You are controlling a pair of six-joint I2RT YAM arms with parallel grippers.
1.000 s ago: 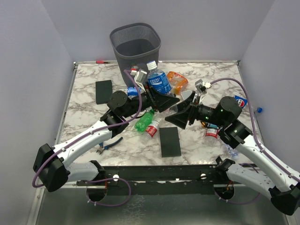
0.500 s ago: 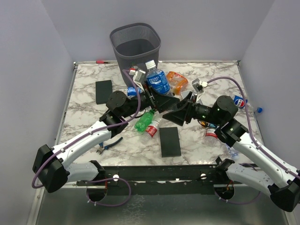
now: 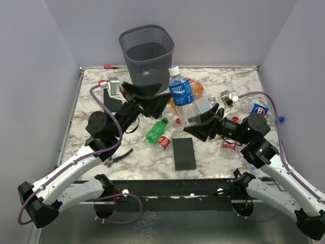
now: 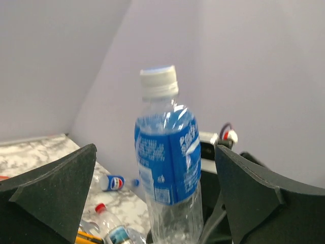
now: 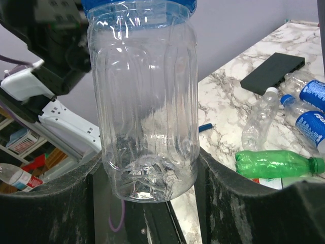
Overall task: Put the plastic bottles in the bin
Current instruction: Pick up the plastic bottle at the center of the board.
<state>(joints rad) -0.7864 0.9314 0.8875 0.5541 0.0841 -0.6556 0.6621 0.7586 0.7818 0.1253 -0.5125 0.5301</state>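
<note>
Right claw (image 3: 199, 118): clenched on the clear lower body of the blue-labelled bottle (image 3: 181, 91); in the right wrist view both pads press against its ribbed sides.
Held bottle: upright, white cap on top, lifted off the table (image 3: 233, 84), empty as far as can be seen.
Left claw (image 3: 152, 97): released, jaws spread wide, holding nothing; in the left wrist view the bottle stands ahead of it, touching neither pad.
Bin (image 3: 147, 63): at the far edge of the table, behind the left claw; the held bottle is just to its right and outside it.
Orange bottles (image 3: 194, 87): lying behind the held bottle.
Green bottle (image 3: 156, 130): lying on the marble between the arms, a red-labelled bottle (image 3: 165, 138) beside it.
Black slab (image 3: 183, 153): flat, nearer the bases.
Pliers (image 3: 118, 157): by the left arm.
</note>
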